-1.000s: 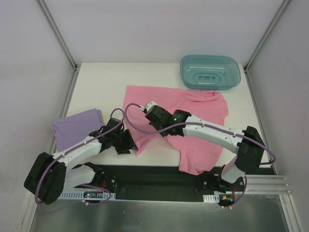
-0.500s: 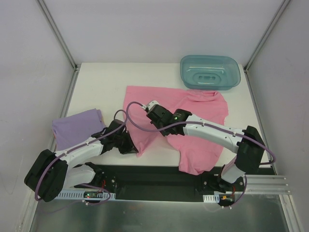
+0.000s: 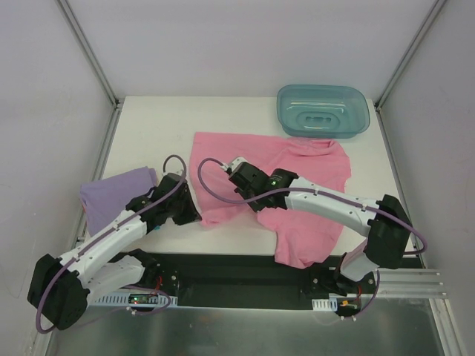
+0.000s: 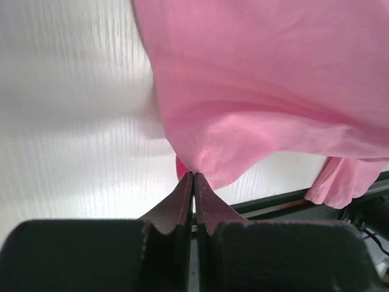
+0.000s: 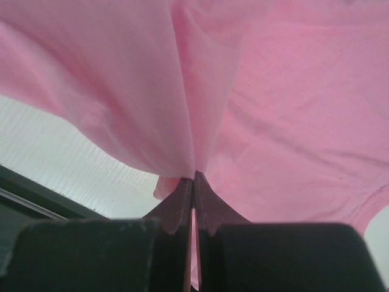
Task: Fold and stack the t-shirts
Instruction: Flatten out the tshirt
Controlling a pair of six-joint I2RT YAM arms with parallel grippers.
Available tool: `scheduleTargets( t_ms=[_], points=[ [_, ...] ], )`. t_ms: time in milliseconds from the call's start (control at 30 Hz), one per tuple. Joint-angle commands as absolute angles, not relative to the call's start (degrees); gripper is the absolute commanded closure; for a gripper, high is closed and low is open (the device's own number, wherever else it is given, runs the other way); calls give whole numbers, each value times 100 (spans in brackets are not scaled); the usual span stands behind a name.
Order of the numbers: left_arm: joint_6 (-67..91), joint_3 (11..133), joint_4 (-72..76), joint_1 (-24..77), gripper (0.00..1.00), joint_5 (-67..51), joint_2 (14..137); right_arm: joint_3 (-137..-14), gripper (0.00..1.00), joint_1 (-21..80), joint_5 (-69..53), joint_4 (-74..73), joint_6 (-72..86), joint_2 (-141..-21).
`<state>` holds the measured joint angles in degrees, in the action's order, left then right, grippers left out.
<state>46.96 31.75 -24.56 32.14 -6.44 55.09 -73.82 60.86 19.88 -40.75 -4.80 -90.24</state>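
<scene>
A pink t-shirt [image 3: 297, 178] lies spread over the middle and right of the white table [image 3: 156, 133], one end hanging over the near edge. My left gripper [image 4: 194, 175] is shut on the pink t-shirt's [image 4: 273, 91] near left corner, pinching its hem. My right gripper [image 5: 194, 174] is shut on a fold of the same pink cloth [image 5: 292, 109], nearer the shirt's middle left. In the top view the left gripper [image 3: 194, 216] and the right gripper [image 3: 236, 172] sit close together. A lavender t-shirt [image 3: 111, 194] lies folded at the table's left edge.
A translucent teal tub [image 3: 323, 111] stands at the back right corner, touching the pink shirt's far edge. Grey enclosure walls close in the table on three sides. A black rail [image 3: 245, 271] runs along the near edge.
My left gripper has closed on the pink t-shirt's near left corner and pulled it leftward, widening that edge. The right gripper has stayed shut on its fold, almost still.
</scene>
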Motion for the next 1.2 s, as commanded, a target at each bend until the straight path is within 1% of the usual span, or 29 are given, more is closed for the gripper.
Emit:
scheduleTargets(
  t_ms=[0,133,267,367,500,600,800,967,1000,1033,1100,1133,1167],
  points=[
    [4052,3910,-3339,3120,100,288,5361,-7356,99,6073,1609,-4052,-510,-8771],
    [4104,3999,-3761,3111,100,562,5300,-7304,100,6108,1047,-3947,-536,-8894],
    [4482,3544,-3850,3120,100,475,5186,-7225,99,6196,800,-3903,-501,-9096],
    [4702,3209,-3850,3120,100,387,5150,-7154,99,6258,721,-3920,-422,-9245],
    [4738,3067,-3797,3120,100,97,5124,-6988,99,6267,817,-4025,-325,-9220],
    [4685,2989,-3499,3120,100,-324,5107,-6952,99,6267,1133,-4288,-264,-8992],
    [4614,2663,-2216,3287,100,-1492,5115,-6847,99,6240,1362,-4719,-246,-8649],
    [4588,2637,-2048,3647,100,-1661,5440,-6558,99,6205,1301,-4869,-141,-8648],
    [4631,2611,-2039,3682,97,-1705,5510,-6513,99,6196,1283,-4887,-115,-8666],
    [4658,2567,-2022,3709,84,-1749,5554,-6478,100,6188,1292,-4895,-88,-8692],
    [4710,2523,-2004,3761,72,-1793,5616,-6469,99,6188,1283,-4887,-35,-8727],
    [4754,2496,-1987,3788,63,-1828,5625,-6486,99,6188,1292,-4852,-26,-8762],
    [4798,2470,-1934,3858,50,-1828,5616,-6512,100,6196,1283,-4817,-26,-8780]
  ],
)
